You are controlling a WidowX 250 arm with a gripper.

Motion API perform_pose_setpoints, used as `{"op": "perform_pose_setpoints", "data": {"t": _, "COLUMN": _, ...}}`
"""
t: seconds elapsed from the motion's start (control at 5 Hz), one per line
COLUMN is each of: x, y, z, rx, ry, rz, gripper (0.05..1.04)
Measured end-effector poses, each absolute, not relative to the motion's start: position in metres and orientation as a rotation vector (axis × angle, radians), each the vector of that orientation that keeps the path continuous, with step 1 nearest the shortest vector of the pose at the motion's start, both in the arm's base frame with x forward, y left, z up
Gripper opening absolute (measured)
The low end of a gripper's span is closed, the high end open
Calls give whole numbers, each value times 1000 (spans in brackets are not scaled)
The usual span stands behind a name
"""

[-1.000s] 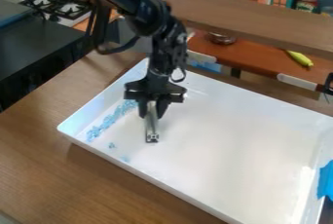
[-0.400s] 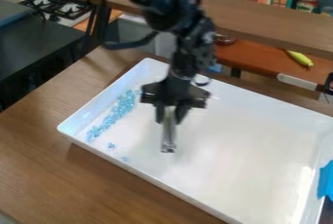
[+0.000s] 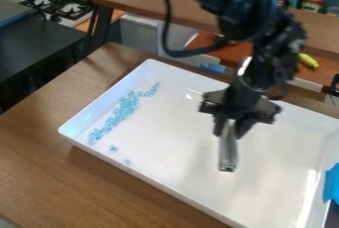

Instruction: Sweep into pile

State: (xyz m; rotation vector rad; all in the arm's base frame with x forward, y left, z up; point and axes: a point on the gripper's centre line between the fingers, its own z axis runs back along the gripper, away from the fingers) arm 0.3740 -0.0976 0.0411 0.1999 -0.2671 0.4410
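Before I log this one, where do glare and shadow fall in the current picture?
Camera view: a bright streak of glare toward the right end of the white tray; small glints near its far wall; faint grey shade left of the metal tool; darker shadow on the wooden table along the tray's near edge.

- Legible text, brands, numbers and signs: none.
- Jar (image 3: 312, 3), upper right background: label markings too small to read.
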Motion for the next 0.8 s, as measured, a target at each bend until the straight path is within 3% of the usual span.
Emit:
{"op": "perform_pose_setpoints", "data": {"t": 0.4, "x": 383, "y": -156, "z": 35, "rx": 260, "ry": -283, "rz": 344, "gripper": 410}}
{"op": "perform_pose_setpoints", "data": {"t": 0.6, "x": 387, "y": -166, "z": 18, "rx": 269, "ry": -226, "rz": 301, "gripper": 715}}
{"op": "perform_pose_setpoints", "data": {"t": 0.8, "x": 385, "y": -175, "z": 8, "rx": 226, "ry": -195, "rz": 245, "gripper": 982}}
